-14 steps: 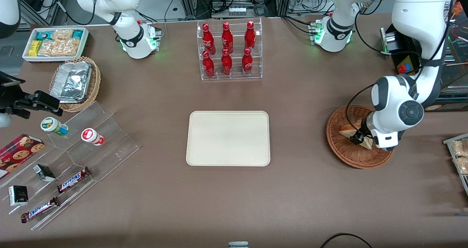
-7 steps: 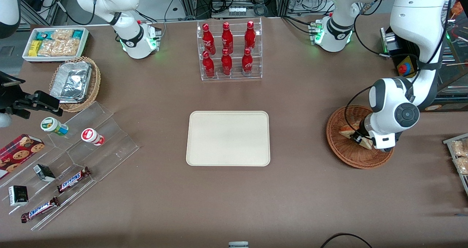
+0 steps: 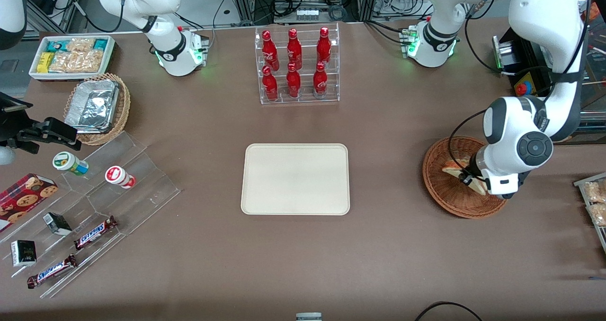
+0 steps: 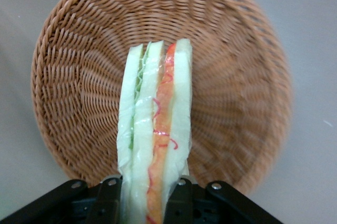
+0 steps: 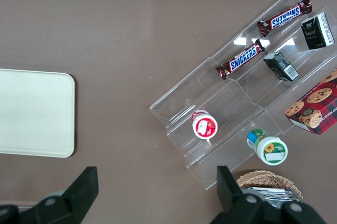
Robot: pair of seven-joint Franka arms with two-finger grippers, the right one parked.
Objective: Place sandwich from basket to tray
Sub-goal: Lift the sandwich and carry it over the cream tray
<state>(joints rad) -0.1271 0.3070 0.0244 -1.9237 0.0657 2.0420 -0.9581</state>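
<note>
My gripper (image 3: 468, 178) is shut on the sandwich (image 3: 454, 170), a pale bread wedge with red-orange and green filling. It holds the sandwich just above the reddish-brown wicker basket (image 3: 442, 193) at the working arm's end of the table. In the left wrist view the sandwich (image 4: 155, 129) stands edge-on between the black fingers (image 4: 108, 200), with the basket (image 4: 247, 76) below it. The cream tray (image 3: 295, 179) lies at the table's middle, with nothing on it; its edge also shows in the right wrist view (image 5: 34, 113).
A clear rack of red bottles (image 3: 297, 65) stands farther from the camera than the tray. A clear stepped shelf (image 3: 94, 207) with snack bars and cups, a tan basket with foil (image 3: 97, 108) and a white snack bin (image 3: 71, 56) lie toward the parked arm's end.
The gripper has lifted the sandwich slightly off the basket floor and shifted a little toward the working arm's end. The tray and basket have not moved.
</note>
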